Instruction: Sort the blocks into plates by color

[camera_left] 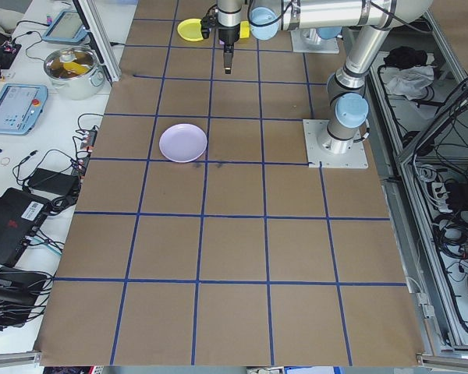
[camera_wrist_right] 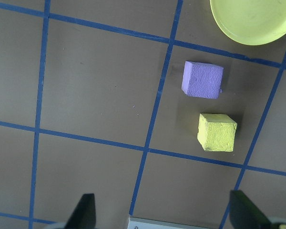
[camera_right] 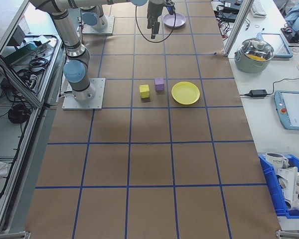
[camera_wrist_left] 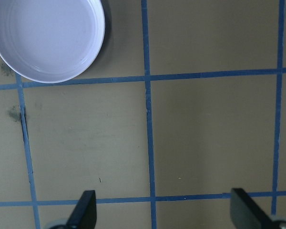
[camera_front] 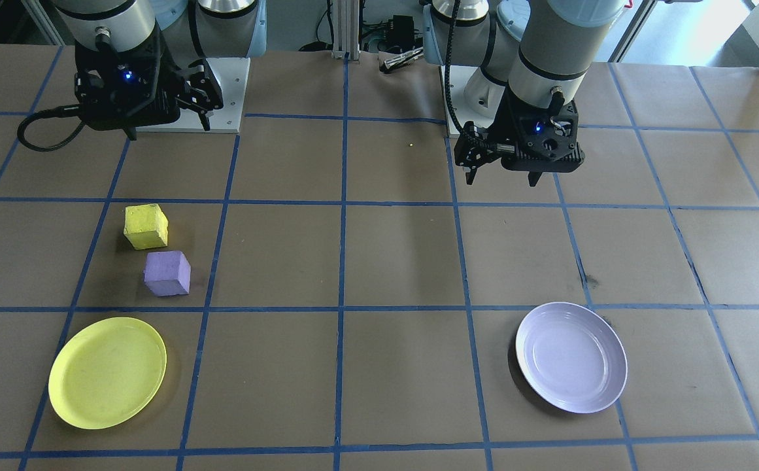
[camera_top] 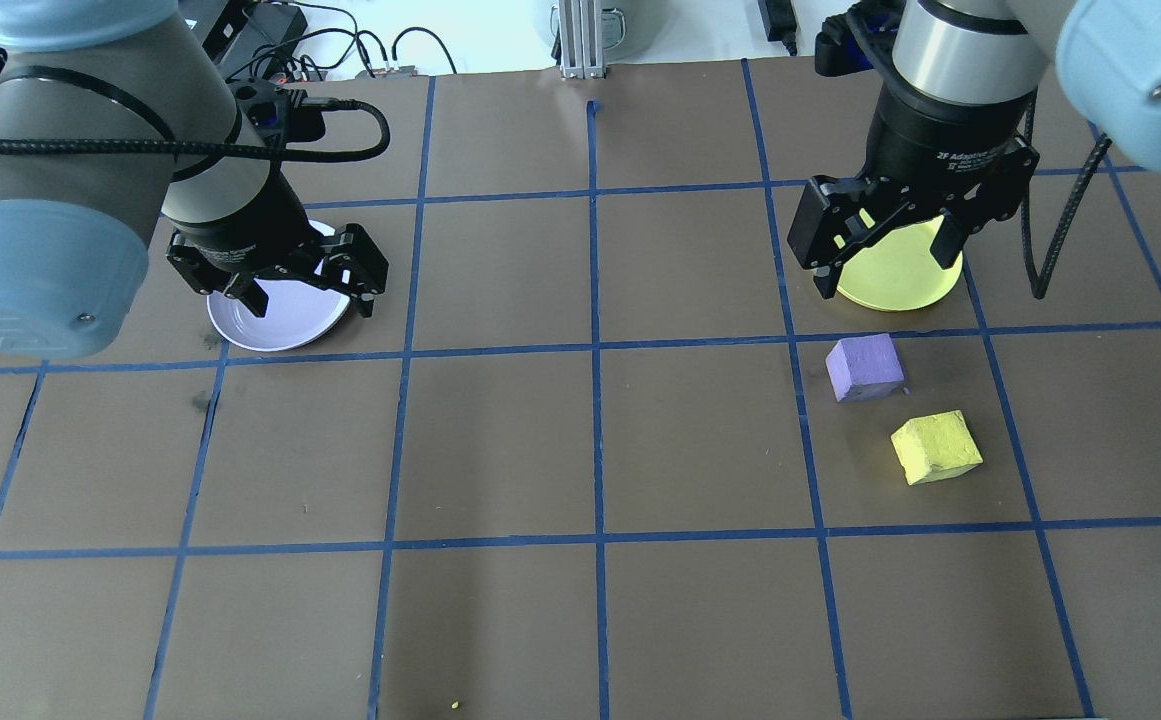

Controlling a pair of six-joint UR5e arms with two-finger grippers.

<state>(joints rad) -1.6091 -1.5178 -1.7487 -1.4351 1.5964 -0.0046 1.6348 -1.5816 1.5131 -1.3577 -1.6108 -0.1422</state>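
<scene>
Both plates half hidden in the overhead view

From overhead the left tool (camera_top: 300, 285) covers part of the lavender plate (camera_top: 280, 325) at frame left, and the right tool (camera_top: 885, 245) covers the yellow plate (camera_top: 895, 280) upper right. Both tools hang spread, holding nothing. The purple block (camera_top: 865, 367) and yellow block (camera_top: 936, 447) sit near each other on the table (camera_top: 580, 450), right of center.

Brown paper-covered table (camera_front: 392, 261) — blue tape grid (camera_front: 343, 261), white side benches (camera_right: 269, 74).

Four fixed views, two downward wrist cameras
</scene>
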